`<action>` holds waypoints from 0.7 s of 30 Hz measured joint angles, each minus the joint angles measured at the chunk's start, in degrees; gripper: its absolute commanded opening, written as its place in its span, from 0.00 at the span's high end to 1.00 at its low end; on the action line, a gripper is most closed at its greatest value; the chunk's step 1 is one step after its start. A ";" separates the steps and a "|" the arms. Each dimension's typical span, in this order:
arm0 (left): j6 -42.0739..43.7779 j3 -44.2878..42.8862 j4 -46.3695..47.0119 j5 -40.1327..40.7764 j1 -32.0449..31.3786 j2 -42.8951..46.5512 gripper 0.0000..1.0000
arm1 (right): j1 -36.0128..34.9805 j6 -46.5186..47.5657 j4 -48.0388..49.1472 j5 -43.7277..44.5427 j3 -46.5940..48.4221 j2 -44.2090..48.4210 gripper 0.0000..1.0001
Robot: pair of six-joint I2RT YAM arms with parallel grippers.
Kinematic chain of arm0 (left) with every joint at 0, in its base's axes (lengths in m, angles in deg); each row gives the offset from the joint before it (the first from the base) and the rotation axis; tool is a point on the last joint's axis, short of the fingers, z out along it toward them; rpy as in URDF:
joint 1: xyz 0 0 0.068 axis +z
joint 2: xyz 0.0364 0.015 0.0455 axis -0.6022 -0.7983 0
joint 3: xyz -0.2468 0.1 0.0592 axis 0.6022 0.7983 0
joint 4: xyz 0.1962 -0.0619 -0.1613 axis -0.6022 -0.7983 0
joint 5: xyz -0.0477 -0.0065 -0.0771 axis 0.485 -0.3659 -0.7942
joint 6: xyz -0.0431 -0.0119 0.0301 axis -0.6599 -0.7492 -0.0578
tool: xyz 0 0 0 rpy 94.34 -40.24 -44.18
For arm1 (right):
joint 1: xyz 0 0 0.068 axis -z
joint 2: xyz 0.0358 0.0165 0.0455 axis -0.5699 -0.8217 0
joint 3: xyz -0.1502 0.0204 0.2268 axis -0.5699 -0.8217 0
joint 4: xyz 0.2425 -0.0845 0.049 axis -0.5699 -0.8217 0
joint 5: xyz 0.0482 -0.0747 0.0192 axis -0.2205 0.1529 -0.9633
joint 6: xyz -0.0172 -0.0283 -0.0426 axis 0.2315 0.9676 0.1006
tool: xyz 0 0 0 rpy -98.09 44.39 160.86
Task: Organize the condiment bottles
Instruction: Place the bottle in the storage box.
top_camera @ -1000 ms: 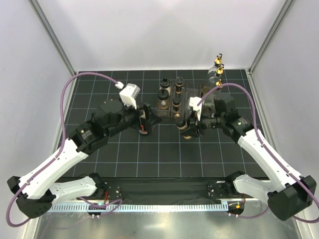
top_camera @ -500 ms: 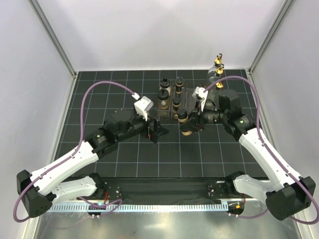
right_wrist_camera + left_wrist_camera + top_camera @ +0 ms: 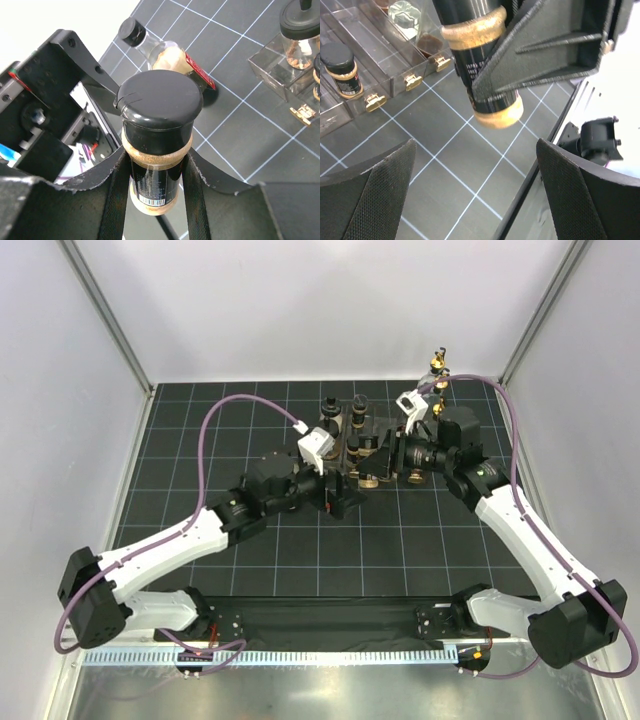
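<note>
My right gripper (image 3: pixel 156 162) is shut on a dark bottle (image 3: pixel 159 115) with a black cap and cork-coloured bands, held upright above the mat beside the rack (image 3: pixel 372 466). My left gripper (image 3: pixel 475 195) is open and empty, just in front of and below that bottle (image 3: pixel 482 65); in the top view it is at the mat's middle (image 3: pixel 345 498). A red-labelled clear bottle (image 3: pixel 167 57) with a black cap stands tilted or lies beyond the held bottle. Short black-capped bottles (image 3: pixel 327 412) stand in the clear rack (image 3: pixel 340 462). Tall gold-spouted bottles (image 3: pixel 437 375) stand at the back right.
The clear rack's compartments with small gold latches show in the left wrist view (image 3: pixel 395 75), one holding a black-capped bottle (image 3: pixel 341 65). A rack corner with another bottle (image 3: pixel 299 30) shows in the right wrist view. The two arms are close together at the mat's middle.
The left arm has reached right and forward to the mat's middle. The right gripper has carried the dark bottle back and up toward the rack.
</note>
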 measured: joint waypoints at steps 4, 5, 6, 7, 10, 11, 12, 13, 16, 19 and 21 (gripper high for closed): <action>-2.10 -1.20 1.46 2.10 -0.37 -2.19 0.03 | 0.00 -3.93 0.98 0.96 -0.02 -0.09 0.96; -2.64 -1.42 1.95 2.56 -0.39 -2.60 0.03 | 0.00 -4.57 1.20 1.05 0.00 -0.11 0.96; -3.15 -1.75 2.32 2.93 -0.39 -3.02 0.04 | -0.02 -5.03 1.38 1.09 -0.02 -0.11 0.96; -3.82 -2.14 2.73 3.30 -0.44 -3.48 0.04 | -0.02 -5.62 1.53 1.14 -0.02 -0.11 0.96; -4.68 -3.74 3.65 4.46 -0.72 -5.11 0.13 | 0.00 -6.86 2.08 1.20 -0.02 -0.11 0.96; -5.14 -4.15 3.98 4.81 -0.83 -5.57 0.16 | 0.00 -7.28 2.21 1.18 -0.02 -0.11 0.96; -5.44 -4.46 4.13 5.03 -0.94 -5.95 0.19 | 0.00 -7.65 2.45 1.18 -0.04 -0.11 0.96; -5.68 -4.70 4.33 5.29 -1.05 -6.36 0.22 | 0.00 -7.98 2.73 1.18 -0.04 -0.11 0.96; -6.43 -4.92 4.79 5.38 -1.16 -7.37 0.38 | 0.00 -8.83 3.52 1.25 -0.17 -0.11 0.96; -7.10 -5.29 5.07 5.31 -1.49 -8.09 0.48 | 0.09 -9.38 4.24 1.46 -0.94 -0.11 0.96; -7.21 -5.44 5.09 5.27 -1.68 -8.35 0.50 | 0.09 -9.75 4.55 1.46 -1.31 -0.11 0.96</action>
